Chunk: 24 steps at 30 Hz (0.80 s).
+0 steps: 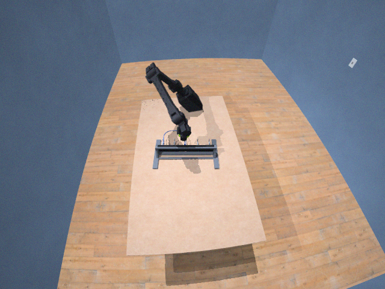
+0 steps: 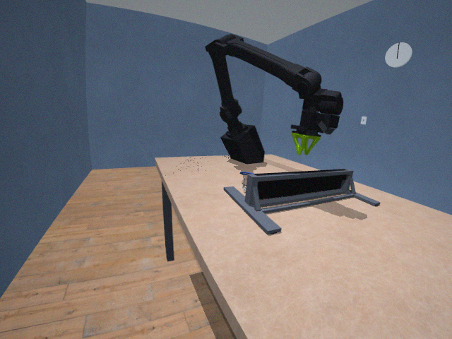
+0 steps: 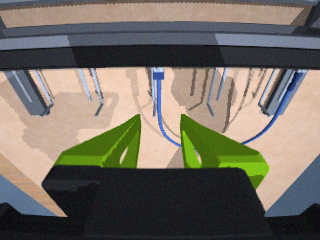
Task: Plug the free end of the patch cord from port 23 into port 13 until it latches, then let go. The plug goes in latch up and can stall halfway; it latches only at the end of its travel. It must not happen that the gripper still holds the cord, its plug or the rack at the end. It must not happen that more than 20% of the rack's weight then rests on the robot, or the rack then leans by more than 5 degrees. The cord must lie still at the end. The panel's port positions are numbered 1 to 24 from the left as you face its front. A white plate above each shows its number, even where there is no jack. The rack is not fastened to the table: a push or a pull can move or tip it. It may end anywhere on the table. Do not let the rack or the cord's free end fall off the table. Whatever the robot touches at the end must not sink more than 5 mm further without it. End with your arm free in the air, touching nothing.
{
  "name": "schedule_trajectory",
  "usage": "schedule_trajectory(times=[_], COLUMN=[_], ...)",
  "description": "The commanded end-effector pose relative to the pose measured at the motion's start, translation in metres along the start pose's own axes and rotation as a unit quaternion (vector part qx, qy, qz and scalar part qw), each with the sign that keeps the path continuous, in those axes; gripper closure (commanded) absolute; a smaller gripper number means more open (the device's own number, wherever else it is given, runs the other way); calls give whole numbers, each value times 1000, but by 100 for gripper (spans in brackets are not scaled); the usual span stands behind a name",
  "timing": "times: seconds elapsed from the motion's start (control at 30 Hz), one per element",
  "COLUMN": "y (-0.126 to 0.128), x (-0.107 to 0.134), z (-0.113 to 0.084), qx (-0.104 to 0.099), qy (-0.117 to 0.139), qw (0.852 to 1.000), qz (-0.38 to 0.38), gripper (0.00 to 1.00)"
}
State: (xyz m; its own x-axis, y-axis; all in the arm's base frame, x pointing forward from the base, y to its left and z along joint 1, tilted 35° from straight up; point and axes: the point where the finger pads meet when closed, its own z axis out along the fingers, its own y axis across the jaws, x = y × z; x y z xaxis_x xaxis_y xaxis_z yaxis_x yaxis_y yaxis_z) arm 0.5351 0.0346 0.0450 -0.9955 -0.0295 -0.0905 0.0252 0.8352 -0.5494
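Jaws stood partly open with nothing between them, their green fingers pointing down from well above the rack (image 2: 255, 198), as the exterior view showed. Between the fingers in the wrist view, the blue patch cord (image 3: 161, 112) ran down from its plug (image 3: 158, 74), which sat against the panel's dark top bar (image 3: 160, 54); whether the plug was seated in a port could not be told. A second stretch of the cord (image 3: 272, 122) curved off to the right toward the rack's end post. Open air lay between the fingertips and the cord.

From above, the rack stood across the middle of the worktop (image 1: 192, 211), its two feet (image 1: 155, 163) flat and well in from both long edges. Its back faced the arm's base (image 1: 190, 99), which sat near the far edge. A broad stretch of worktop lay in front of the rack toward the near edge.
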Motion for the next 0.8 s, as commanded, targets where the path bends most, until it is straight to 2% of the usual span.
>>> schedule_trajectory(times=[0.0,0.77], y=[1,5], x=[-22,-26], z=[-37,-39], qx=[-10,-11], qy=[-37,-40], qw=[999,999], qz=[11,11], gripper=[64,64])
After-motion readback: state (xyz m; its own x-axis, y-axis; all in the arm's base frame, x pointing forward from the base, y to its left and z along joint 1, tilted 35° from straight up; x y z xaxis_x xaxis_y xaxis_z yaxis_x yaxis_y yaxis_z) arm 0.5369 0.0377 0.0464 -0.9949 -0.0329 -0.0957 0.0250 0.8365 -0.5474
